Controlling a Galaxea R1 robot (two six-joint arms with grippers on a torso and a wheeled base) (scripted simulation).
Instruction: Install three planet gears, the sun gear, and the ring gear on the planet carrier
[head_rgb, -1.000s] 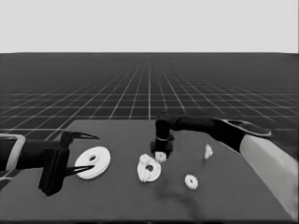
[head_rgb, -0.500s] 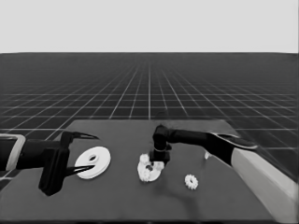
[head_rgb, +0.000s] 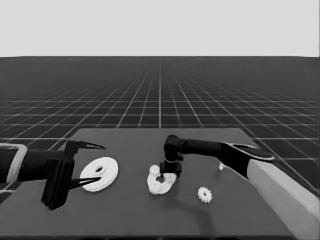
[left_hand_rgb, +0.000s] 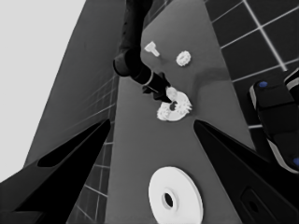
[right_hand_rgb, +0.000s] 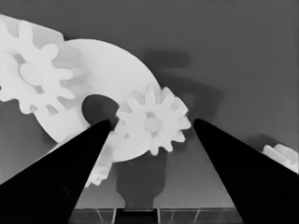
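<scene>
Right gripper (head_rgb: 165, 175): reaches in from the right on its black arm and hangs over the smaller round part at the middle of the dark tabletop (head_rgb: 125, 215). In its own wrist view the gripper (right_hand_rgb: 149, 140) has its two black fingers (right_hand_rgb: 70, 172) spread wide, with one gear between them and nothing gripped.

Smaller round part (head_rgb: 161, 182): a white flat disc with a round central hole, lying mid-tabletop, to the right of the larger one. It also shows in the right wrist view (right_hand_rgb: 112, 74) and in the left wrist view (left_hand_rgb: 174, 109).

Gears on the smaller round part: one small white toothed gear (right_hand_rgb: 152, 123) sits on the disc's face just beside the hole; another white toothed gear (right_hand_rgb: 35, 74) sits on the opposite side of the hole; a third toothed edge (right_hand_rgb: 100, 170) shows partly behind a finger.

Loose gear (head_rgb: 204, 194): a small white toothed wheel lying alone, right of and nearer than the smaller round part.

Larger round part (head_rgb: 99, 174): a thick white disc with a small central hole, flat on the left of the tabletop, apart from the rest.

Thin white piece (head_rgb: 221, 166): small, just beside the right arm, far right.

Left gripper (head_rgb: 82, 165): waits at the left end, its fingers (head_rgb: 92, 146) wide apart, over the larger round part's left edge, holding nothing.
</scene>
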